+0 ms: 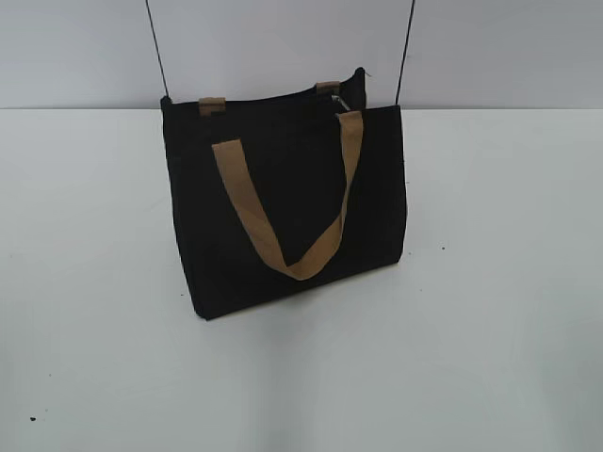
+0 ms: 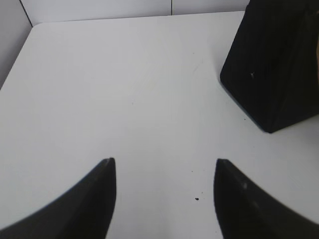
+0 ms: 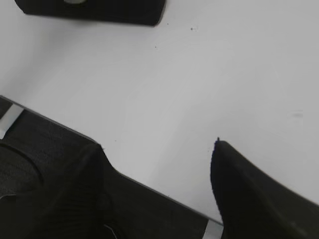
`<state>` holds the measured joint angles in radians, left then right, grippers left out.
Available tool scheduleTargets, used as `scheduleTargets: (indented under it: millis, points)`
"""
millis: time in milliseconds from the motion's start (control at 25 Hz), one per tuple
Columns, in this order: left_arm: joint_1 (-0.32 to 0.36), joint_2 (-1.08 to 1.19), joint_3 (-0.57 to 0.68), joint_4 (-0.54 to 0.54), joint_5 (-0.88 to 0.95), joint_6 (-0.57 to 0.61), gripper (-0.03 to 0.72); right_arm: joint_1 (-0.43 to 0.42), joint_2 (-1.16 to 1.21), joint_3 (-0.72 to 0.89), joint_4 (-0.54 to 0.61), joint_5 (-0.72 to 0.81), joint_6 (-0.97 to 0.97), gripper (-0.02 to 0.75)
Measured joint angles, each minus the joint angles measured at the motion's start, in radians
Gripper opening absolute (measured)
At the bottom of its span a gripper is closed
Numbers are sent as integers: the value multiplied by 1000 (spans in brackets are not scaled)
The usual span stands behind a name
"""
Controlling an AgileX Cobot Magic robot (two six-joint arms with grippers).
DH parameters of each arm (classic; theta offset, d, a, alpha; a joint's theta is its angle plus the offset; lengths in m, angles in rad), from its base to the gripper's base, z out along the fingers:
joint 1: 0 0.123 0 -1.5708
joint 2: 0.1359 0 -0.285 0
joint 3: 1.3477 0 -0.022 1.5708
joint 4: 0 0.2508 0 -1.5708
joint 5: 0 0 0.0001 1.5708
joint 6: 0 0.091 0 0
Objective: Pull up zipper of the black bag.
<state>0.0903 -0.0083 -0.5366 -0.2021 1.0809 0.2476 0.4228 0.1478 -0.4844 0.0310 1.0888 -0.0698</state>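
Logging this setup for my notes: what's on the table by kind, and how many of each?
Black bag: 1
Tan strap handles: 2, the front one hanging down the bag's face, the rear one showing only at the top rim
Total: 3

White table [image 1: 509, 311] lies bare around the black bag [image 1: 283, 207] — its front handle [image 1: 283, 212] drapes across the face.

Black bag [image 1: 283, 202] matt cloth; handles [image 1: 283, 254] tan webbing; table [image 1: 509, 311] smooth white.
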Motion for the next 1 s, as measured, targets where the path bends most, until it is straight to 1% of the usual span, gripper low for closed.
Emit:
scheduleTargets:
  millis: [240,640,720,760,840,1000]
  points:
    - [0,0,0,-1,0,0,475,0,-149,0,0,3,-3,516]
    - [0,-1,0,-1,0,0,475,0,-155,0,0,8,1,517]
    - [0,-1,0,-1,0,0,475,-11,-155,0,2,8,1,517]
    - [0,-1,0,-1,0,0,475,-30,-155,0,5,8,1,517]
    - [0,-1,0,-1,0,0,475,-95,-155,0,15,8,1,517]
    - [0,-1,0,-1,0,0,475,-271,-155,0,28,8,2,517]
